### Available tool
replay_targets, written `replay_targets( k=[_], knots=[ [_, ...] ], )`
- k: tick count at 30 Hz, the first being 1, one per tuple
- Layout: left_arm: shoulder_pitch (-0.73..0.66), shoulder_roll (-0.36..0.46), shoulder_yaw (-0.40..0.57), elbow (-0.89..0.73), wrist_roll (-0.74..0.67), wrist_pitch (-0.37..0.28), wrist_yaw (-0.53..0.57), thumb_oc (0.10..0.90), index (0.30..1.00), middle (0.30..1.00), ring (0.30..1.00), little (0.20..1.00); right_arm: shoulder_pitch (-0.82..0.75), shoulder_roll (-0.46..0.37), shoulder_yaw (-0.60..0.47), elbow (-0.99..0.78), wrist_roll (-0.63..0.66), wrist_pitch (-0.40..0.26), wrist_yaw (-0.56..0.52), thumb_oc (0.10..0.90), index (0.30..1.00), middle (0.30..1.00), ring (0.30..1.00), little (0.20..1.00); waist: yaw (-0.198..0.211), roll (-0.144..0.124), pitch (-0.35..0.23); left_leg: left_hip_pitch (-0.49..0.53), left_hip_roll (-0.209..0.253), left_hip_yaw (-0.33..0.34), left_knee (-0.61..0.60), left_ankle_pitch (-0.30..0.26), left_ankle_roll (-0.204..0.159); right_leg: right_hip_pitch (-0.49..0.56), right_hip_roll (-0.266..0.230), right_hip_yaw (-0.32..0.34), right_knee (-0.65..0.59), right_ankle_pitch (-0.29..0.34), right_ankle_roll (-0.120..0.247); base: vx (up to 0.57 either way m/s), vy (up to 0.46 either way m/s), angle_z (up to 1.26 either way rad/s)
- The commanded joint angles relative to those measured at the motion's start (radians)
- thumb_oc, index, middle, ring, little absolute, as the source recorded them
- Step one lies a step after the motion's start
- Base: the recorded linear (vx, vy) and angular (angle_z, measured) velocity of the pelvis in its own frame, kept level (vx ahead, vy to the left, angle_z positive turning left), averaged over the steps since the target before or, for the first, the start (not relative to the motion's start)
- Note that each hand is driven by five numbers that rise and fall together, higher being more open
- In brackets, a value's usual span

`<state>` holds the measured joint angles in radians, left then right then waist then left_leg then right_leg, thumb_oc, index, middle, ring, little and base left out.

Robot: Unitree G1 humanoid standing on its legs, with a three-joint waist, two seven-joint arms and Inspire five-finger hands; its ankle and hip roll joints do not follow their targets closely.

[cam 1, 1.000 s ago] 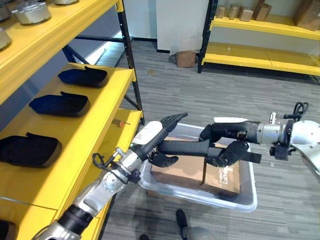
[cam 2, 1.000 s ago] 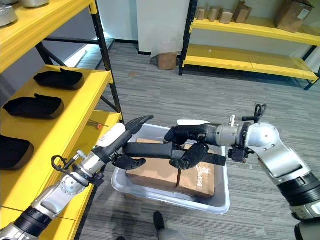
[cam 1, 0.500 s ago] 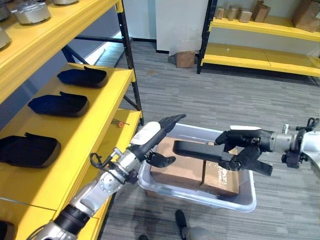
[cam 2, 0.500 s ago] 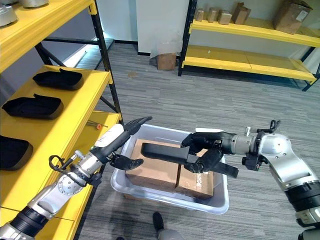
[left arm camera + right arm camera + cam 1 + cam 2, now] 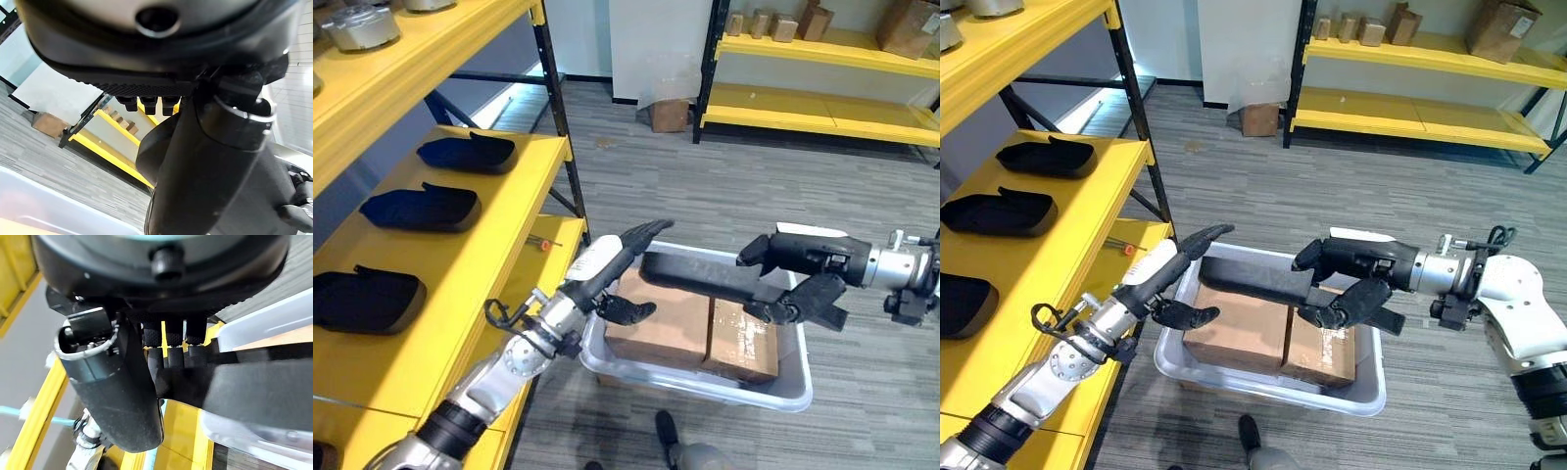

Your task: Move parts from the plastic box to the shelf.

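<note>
Part [image 5: 705, 277], long and black, sits clamped in my right hand [image 5: 800, 277] above the plastic box [image 5: 764, 389], clear of its cartons; my left hand [image 5: 612, 274], fingers relaxed, waits by its free end to help carry it shelfward [image 5: 460, 284].

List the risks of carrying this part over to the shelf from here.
1. The long black part is gripped at one end by the right robot hand; its free end may sag or twist.
2. The left robot hand is open beside that end and could get knocked.
3. The shelf already holds black parts.
</note>
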<state>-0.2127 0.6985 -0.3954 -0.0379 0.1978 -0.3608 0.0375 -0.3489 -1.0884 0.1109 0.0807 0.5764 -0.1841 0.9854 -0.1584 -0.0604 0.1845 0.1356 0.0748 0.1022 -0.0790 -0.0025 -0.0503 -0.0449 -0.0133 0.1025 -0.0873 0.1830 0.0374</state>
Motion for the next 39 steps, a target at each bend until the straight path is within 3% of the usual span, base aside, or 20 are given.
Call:
replay_targets(
  k=[1, 7, 15, 19, 25, 29, 32, 35, 37, 38, 39],
  knots=[
    [-0.044, 0.038, -0.017, -0.013, -0.074, -0.114, 0.034, 0.900, 1.000, 1.000, 1.000, 1.000, -0.065, -0.028, -0.104, -0.062, 0.191, -0.124, 0.015, 0.400, 0.300, 0.300, 0.300, 0.300, 0.010, -0.024, -0.117, -0.044, 0.071, -0.036, -0.008, -0.021, -0.017, 0.090, -0.034, 0.003, 0.000, -0.140, 0.075, 0.00, 0.000, 0.00],
    [-0.044, 0.020, -0.018, 0.007, -0.109, -0.101, 0.037, 0.900, 1.000, 1.000, 1.000, 1.000, -0.059, -0.027, -0.090, -0.207, 0.187, -0.114, 0.073, 0.400, 0.300, 0.300, 0.300, 0.300, 0.004, -0.021, -0.117, -0.044, 0.073, -0.035, -0.008, -0.020, -0.018, 0.089, -0.033, 0.010, 0.000, -0.138, 0.074, 0.00, 0.000, 0.00],
    [-0.047, 0.015, -0.011, 0.024, -0.102, -0.103, 0.053, 0.900, 1.000, 1.000, 1.000, 1.000, -0.071, -0.030, -0.055, -0.210, 0.160, -0.097, 0.078, 0.400, 0.300, 0.300, 0.300, 0.300, 0.006, -0.022, -0.118, -0.045, 0.079, -0.036, -0.008, -0.015, -0.023, 0.090, -0.033, 0.010, 0.000, -0.138, 0.072, 0.00, 0.000, 0.00],
    [-0.043, 0.007, 0.002, 0.043, -0.164, -0.066, 0.017, 0.900, 1.000, 1.000, 1.000, 1.000, -0.064, -0.033, -0.067, -0.225, 0.183, -0.100, 0.111, 0.400, 0.300, 0.300, 0.300, 0.300, 0.008, -0.024, -0.118, -0.044, 0.081, -0.038, -0.008, -0.017, -0.023, 0.091, -0.033, 0.009, 0.000, -0.140, 0.071, 0.00, -0.015, 0.00],
    [-0.066, 0.008, -0.002, 0.089, -0.108, -0.112, 0.076, 0.900, 1.000, 1.000, 1.000, 1.000, -0.094, -0.022, -0.048, -0.238, 0.184, -0.083, 0.130, 0.400, 0.300, 0.300, 0.300, 0.300, 0.004, -0.023, -0.122, -0.039, 0.084, -0.030, -0.008, -0.020, -0.024, 0.092, -0.032, 0.015, 0.000, -0.141, 0.071, 0.00, -0.001, -0.01],
    [-0.085, 0.002, -0.016, 0.099, -0.166, -0.115, 0.036, 0.900, 1.000, 1.000, 1.000, 1.000, -0.118, -0.009, -0.019, -0.236, 0.182, -0.079, 0.131, 0.400, 0.300, 0.300, 0.300, 0.300, 0.002, -0.023, -0.125, -0.039, 0.084, -0.026, -0.008, -0.020, -0.025, 0.090, -0.031, 0.019, 0.000, -0.140, 0.072, 0.01, -0.006, -0.05],
    [-0.081, -0.004, -0.027, 0.088, -0.221, -0.103, -0.069, 0.900, 1.000, 1.000, 1.000, 1.000, -0.147, -0.006, 0.000, -0.229, 0.187, -0.069, 0.145, 0.400, 0.300, 0.300, 0.300, 0.300, 0.004, -0.020, -0.124, -0.036, 0.086, -0.026, -0.008, -0.020, -0.025, 0.094, -0.031, 0.018, 0.000, -0.141, 0.072, 0.01, 0.004, -0.05],
    [-0.091, -0.024, -0.053, 0.060, -0.294, -0.154, -0.121, 0.900, 1.000, 1.000, 1.000, 1.000, -0.163, 0.001, 0.019, -0.238, 0.188, -0.063, 0.157, 0.400, 0.300, 0.300, 0.300, 0.300, 0.004, -0.018, -0.125, -0.035, 0.083, -0.027, -0.008, -0.023, -0.023, 0.095, -0.032, 0.019, 0.000, -0.142, 0.071, 0.00, 0.005, -0.03],
    [-0.101, -0.032, -0.068, 0.039, -0.334, -0.180, -0.146, 0.576, 0.547, 0.547, 0.547, 0.547, -0.170, 0.006, 0.029, -0.237, 0.191, -0.067, 0.171, 0.400, 0.300, 0.300, 0.300, 0.300, 0.002, -0.017, -0.125, -0.033, 0.083, -0.027, -0.008, -0.024, -0.022, 0.096, -0.031, 0.021, 0.000, -0.142, 0.071, 0.00, 0.000, 0.00],
    [-0.116, -0.052, -0.089, -0.011, -0.473, -0.212, -0.229, 0.400, 0.300, 0.300, 0.300, 0.300, -0.195, 0.021, 0.057, -0.232, 0.192, -0.063, 0.184, 0.400, 0.300, 0.300, 0.300, 0.300, 0.003, -0.016, -0.124, -0.026, 0.084, -0.027, -0.008, -0.033, -0.022, 0.105, -0.033, 0.019, 0.000, -0.150, 0.072, 0.00, 0.000, 0.00],
    [-0.121, -0.061, -0.094, -0.032, -0.499, -0.222, -0.243, 0.400, 0.300, 0.300, 0.300, 0.300, -0.209, 0.030, 0.069, -0.227, 0.191, -0.061, 0.182, 0.400, 0.300, 0.300, 0.300, 0.300, 0.002, -0.015, -0.124, -0.025, 0.084, -0.027, -0.008, -0.032, -0.023, 0.106, -0.033, 0.019, 0.000, -0.150, 0.072, 0.02, 0.036, -0.03]
  ],
)
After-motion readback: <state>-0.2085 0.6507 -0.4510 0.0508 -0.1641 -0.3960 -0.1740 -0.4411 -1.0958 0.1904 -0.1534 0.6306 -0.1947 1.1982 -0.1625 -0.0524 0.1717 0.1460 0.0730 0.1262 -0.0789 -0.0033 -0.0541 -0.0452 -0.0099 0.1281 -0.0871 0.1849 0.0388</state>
